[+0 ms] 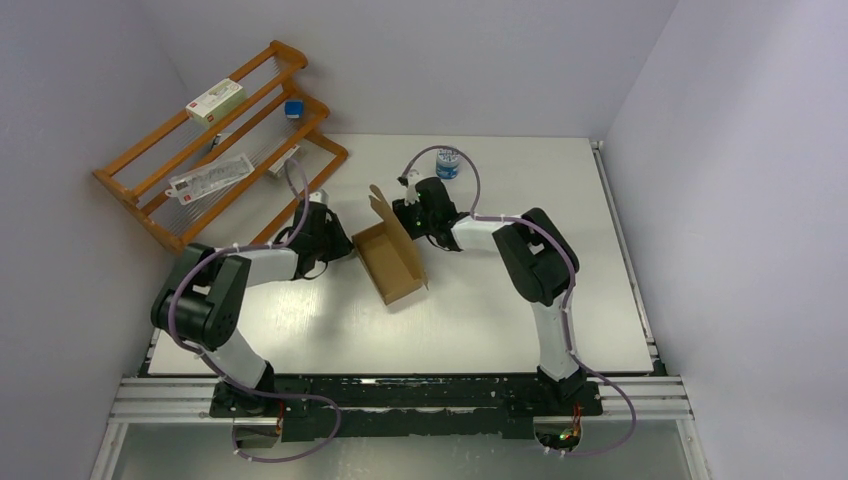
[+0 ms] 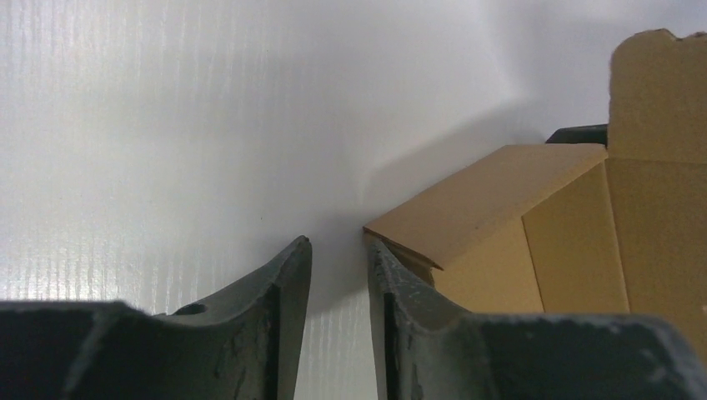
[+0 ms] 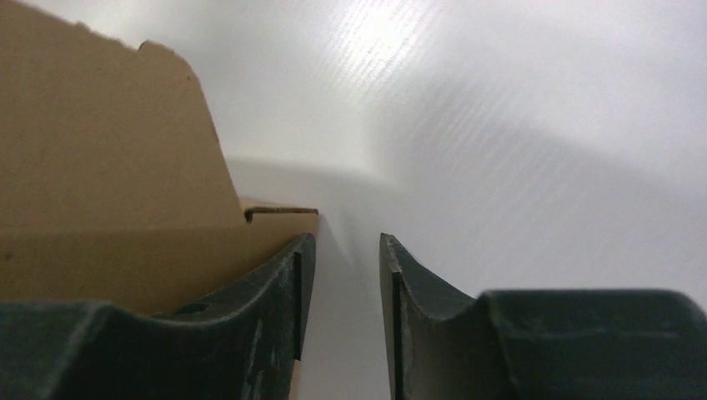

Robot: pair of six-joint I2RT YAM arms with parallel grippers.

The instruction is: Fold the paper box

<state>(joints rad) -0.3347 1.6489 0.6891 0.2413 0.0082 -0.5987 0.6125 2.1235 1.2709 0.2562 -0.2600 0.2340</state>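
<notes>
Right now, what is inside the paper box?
From above, the box shows only its own bare brown floor; no object lies in it. The corner under the inward-leaning side flap is covered, so I cannot tell about that spot.

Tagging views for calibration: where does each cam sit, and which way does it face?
Top external: above and behind the bases, looking down on the table; both arms show, left gripper and right gripper flanking the paper box.
Left wrist: low over the table, looking forward; own fingers show, box at right.
Right wrist: likewise; own fingers show, box at left.
Shared: all see the box.
</notes>
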